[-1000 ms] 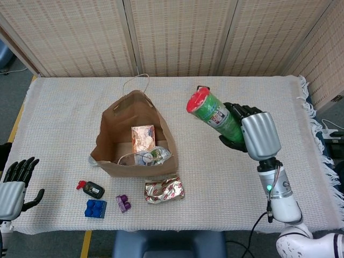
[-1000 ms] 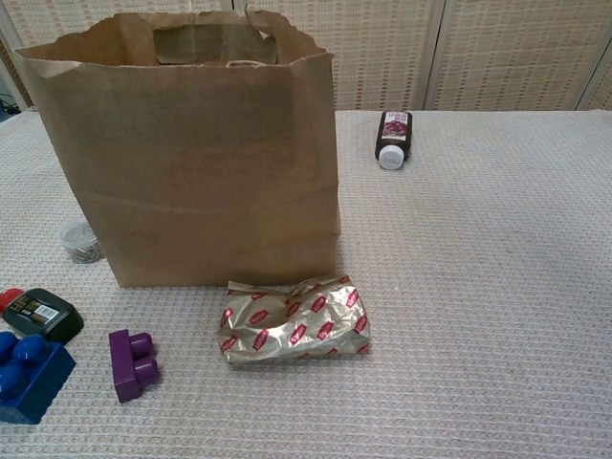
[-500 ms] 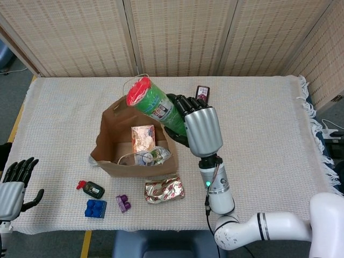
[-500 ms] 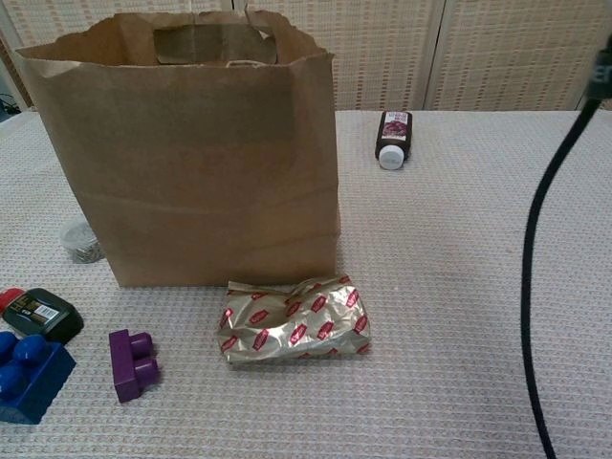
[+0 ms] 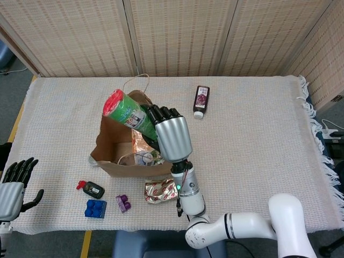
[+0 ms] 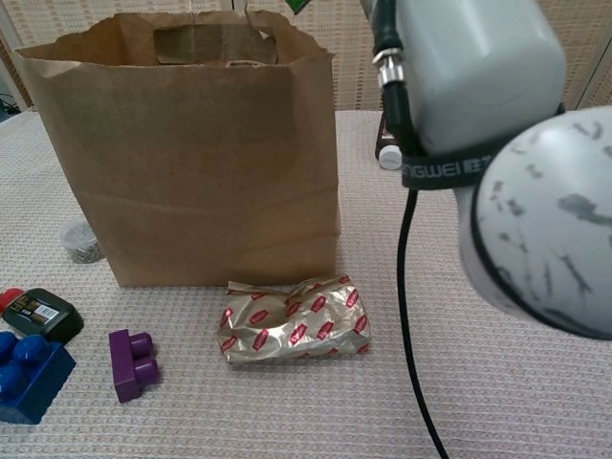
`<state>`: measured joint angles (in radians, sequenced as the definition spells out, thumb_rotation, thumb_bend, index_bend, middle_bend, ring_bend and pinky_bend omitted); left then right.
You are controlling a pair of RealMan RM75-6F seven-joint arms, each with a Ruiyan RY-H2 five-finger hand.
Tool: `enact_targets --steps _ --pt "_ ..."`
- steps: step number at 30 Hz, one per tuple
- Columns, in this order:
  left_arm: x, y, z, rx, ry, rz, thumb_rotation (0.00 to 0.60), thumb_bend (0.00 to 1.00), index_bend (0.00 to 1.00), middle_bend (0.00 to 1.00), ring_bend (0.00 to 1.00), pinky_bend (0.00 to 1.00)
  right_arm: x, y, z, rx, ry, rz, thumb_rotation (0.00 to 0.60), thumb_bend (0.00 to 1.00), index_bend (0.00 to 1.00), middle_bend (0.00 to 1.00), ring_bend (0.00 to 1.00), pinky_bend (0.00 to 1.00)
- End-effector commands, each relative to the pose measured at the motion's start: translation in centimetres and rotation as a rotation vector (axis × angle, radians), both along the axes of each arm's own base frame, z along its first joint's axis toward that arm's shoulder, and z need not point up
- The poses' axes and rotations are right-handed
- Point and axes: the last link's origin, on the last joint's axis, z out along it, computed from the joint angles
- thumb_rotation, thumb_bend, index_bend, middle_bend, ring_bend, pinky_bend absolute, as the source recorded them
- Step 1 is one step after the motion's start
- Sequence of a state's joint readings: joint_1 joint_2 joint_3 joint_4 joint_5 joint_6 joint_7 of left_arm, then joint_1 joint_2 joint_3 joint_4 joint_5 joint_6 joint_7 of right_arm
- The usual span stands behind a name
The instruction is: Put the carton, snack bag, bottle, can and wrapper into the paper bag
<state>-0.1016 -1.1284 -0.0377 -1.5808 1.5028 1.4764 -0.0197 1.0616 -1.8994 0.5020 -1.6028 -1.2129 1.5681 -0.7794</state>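
Note:
My right hand (image 5: 171, 137) grips a green can with a red lid (image 5: 126, 112), tilted, above the open brown paper bag (image 5: 107, 156). Inside the bag an orange carton (image 5: 137, 142) and a crumpled white-green snack bag (image 5: 142, 158) show partly under the hand. A dark bottle with a white cap (image 5: 200, 100) lies on the cloth right of the bag, half hidden behind my forearm (image 6: 478, 105) in the chest view. The gold-and-red wrapper (image 5: 161, 191) (image 6: 295, 319) lies just in front of the bag (image 6: 191, 153). My left hand (image 5: 13, 183) hangs at the table's near left corner, fingers apart, holding nothing.
Near the front left lie a small black bottle with a red cap (image 5: 91, 188), a blue brick (image 5: 95, 208) and a purple brick (image 5: 123, 202). A grey wad (image 6: 80, 240) sits by the bag's left side. The table's front edge is close to the wrapper.
My right hand has carried the can leftward from the table's right side to above the bag's opening. Its forearm now fills the right of the chest view. The left hand has not moved.

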Motion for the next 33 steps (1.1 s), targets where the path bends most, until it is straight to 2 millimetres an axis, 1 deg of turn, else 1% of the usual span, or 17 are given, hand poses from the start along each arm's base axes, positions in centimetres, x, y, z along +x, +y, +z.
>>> enact_targets --steps 1,7,10,11,13,14,15,17,18,19,21,26,30,33 --pt "0.0 0.0 0.0 0.0 0.0 0.0 0.6 0.37 0.0 0.0 0.0 0.0 1.1 -0.4 -1.5 0.022 -0.011 -0.014 0.6 0.27 0.55 0.6 0.55 0.6" --pt "-0.1 0.0 0.0 0.001 0.001 0.002 0.6 0.37 0.0 0.0 0.0 0.0 2.7 -1.0 -3.5 0.052 -0.031 -0.03 0.6 0.27 0.55 0.6 0.55 0.6" --pt "-0.1 0.0 0.0 0.002 0.0 0.003 0.6 0.37 0.0 0.0 0.0 0.0 3.1 -1.0 -4.6 0.073 -0.02 -0.04 0.6 0.27 0.55 0.6 0.55 0.6" --pt "-0.1 -0.1 0.1 0.001 -0.002 0.003 0.6 0.37 0.0 0.0 0.0 0.0 3.1 -1.0 -5.1 0.086 -0.003 -0.048 0.6 0.27 0.52 0.6 0.53 0.59" --pt "-0.1 -0.1 0.1 0.001 -0.005 0.003 0.6 0.37 0.0 0.0 0.0 0.0 2.8 -0.8 -6.1 0.137 0.043 -0.069 0.6 0.27 0.39 0.55 0.43 0.52" --pt "-0.1 -0.1 0.1 0.001 -0.006 0.003 0.6 0.37 0.0 0.0 0.0 0.0 2.7 -0.6 -6.3 0.154 0.058 -0.071 0.6 0.27 0.27 0.47 0.34 0.46" --pt "-0.1 -0.2 0.1 0.001 -0.007 0.003 0.6 0.37 0.0 0.0 0.0 0.0 2.6 -0.5 -6.4 0.163 0.073 -0.074 0.6 0.26 0.13 0.36 0.23 0.38" --pt "-0.2 -0.2 0.1 0.002 -0.01 0.004 0.6 0.37 0.0 0.0 0.0 0.0 2.2 -0.4 -6.6 0.183 0.101 -0.087 0.6 0.22 0.02 0.22 0.1 0.29" --pt "-0.2 -0.2 0.1 0.002 -0.01 0.004 0.6 0.37 0.0 0.0 0.0 0.0 2.2 -0.3 -6.6 0.19 0.103 -0.091 0.6 0.19 0.0 0.17 0.06 0.25" --pt "-0.2 -0.3 0.1 0.003 -0.01 0.004 0.6 0.37 0.0 0.0 0.0 0.0 2.2 -0.2 -6.4 0.196 0.098 -0.092 0.6 0.18 0.0 0.15 0.04 0.23" --pt "-0.2 -0.3 0.1 0.004 -0.009 0.005 0.6 0.37 0.0 0.0 0.0 0.0 2.2 -0.2 -6.0 0.194 0.09 -0.09 0.6 0.17 0.0 0.13 0.03 0.21" --pt "-0.2 -0.4 0.1 0.007 -0.006 0.008 0.6 0.37 0.0 0.0 0.0 0.0 1.8 -0.5 -4.5 0.159 0.083 -0.087 0.6 0.17 0.0 0.13 0.03 0.2" --pt "-0.2 -0.4 0.1 0.007 -0.008 0.008 0.6 0.37 0.0 0.0 0.0 0.0 0.8 -0.7 -3.2 0.157 0.076 -0.105 0.6 0.17 0.0 0.13 0.03 0.2" --pt "-0.2 -0.4 0.1 0.008 -0.006 0.008 0.6 0.36 0.0 0.0 0.0 0.0 -0.6 -0.5 -1.9 0.162 0.077 -0.112 0.6 0.17 0.0 0.13 0.03 0.2"
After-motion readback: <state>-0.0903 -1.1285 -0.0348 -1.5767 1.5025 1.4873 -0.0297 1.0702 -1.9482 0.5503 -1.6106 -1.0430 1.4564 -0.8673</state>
